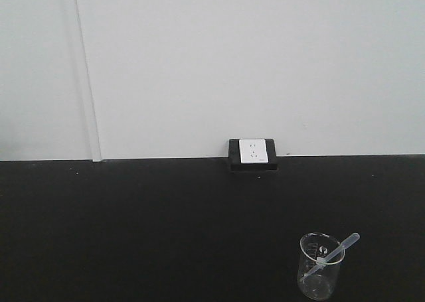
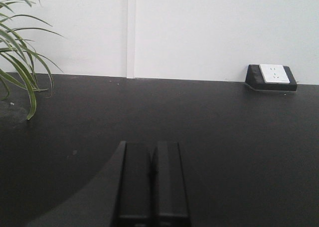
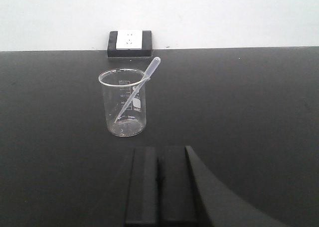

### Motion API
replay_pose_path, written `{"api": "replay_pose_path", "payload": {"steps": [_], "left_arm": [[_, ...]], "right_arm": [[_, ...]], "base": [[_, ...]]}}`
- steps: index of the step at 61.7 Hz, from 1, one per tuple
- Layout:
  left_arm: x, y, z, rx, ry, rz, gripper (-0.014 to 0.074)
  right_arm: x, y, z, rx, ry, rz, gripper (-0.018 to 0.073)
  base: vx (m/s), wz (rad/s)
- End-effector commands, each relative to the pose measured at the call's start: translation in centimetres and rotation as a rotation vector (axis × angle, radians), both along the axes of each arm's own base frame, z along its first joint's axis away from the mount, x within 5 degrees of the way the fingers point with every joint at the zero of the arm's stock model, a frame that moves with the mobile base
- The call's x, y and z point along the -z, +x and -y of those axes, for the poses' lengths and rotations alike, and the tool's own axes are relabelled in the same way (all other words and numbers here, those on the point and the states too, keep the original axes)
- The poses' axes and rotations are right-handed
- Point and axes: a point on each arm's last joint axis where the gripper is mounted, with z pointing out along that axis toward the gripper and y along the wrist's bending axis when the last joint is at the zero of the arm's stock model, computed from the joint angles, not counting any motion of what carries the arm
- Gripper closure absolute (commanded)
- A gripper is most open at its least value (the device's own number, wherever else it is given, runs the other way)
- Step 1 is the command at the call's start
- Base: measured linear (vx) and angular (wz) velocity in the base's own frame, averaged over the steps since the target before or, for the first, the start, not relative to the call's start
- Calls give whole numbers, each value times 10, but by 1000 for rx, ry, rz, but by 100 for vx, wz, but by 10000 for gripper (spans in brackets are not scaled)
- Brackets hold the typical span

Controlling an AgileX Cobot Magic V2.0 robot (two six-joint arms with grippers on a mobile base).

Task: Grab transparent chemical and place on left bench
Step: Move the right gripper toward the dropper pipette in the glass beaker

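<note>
The clear pipette (image 3: 138, 90) leans in a clear glass beaker (image 3: 123, 103), tip down, bulb sticking out past the rim to the upper right. Both also show at the lower right of the front view, pipette (image 1: 332, 254) and beaker (image 1: 320, 267). They stand on the black worktop with the white socket. My right gripper (image 3: 158, 149) is shut and empty, just short of the beaker. My left gripper (image 2: 151, 144) is shut and empty over bare worktop. The left bench with white bins is out of view.
A white socket in a black box (image 1: 252, 154) sits against the white wall; it shows too in the left wrist view (image 2: 272, 77) and the right wrist view (image 3: 130, 42). Green plant leaves (image 2: 20, 62) hang at the far left of the worktop (image 1: 133, 222).
</note>
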Motion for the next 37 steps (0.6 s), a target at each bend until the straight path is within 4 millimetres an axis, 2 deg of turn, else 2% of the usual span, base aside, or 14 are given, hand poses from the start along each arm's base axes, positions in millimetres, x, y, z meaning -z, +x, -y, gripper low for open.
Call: {"api": "replay_pose_path", "payload": {"steps": [1,21,31,37], "left_arm": [[-3,-1,0,1,-14,81,600],[-3,-1,0,1,-14,81,600],[-3,-1,0,1,-14,81,600],[-3,-1,0,1,-14,81,600]], "right_arm": [[-5,1,-1,-6,-6,67,567],[-8,1,-1,-10,-6,101,567],[-20,1,-3,-26,15,237,567],[-33,-2,-4,-45,32,379,567]], "base": [[0,0],[0,0],[0,0],[0,0]]}}
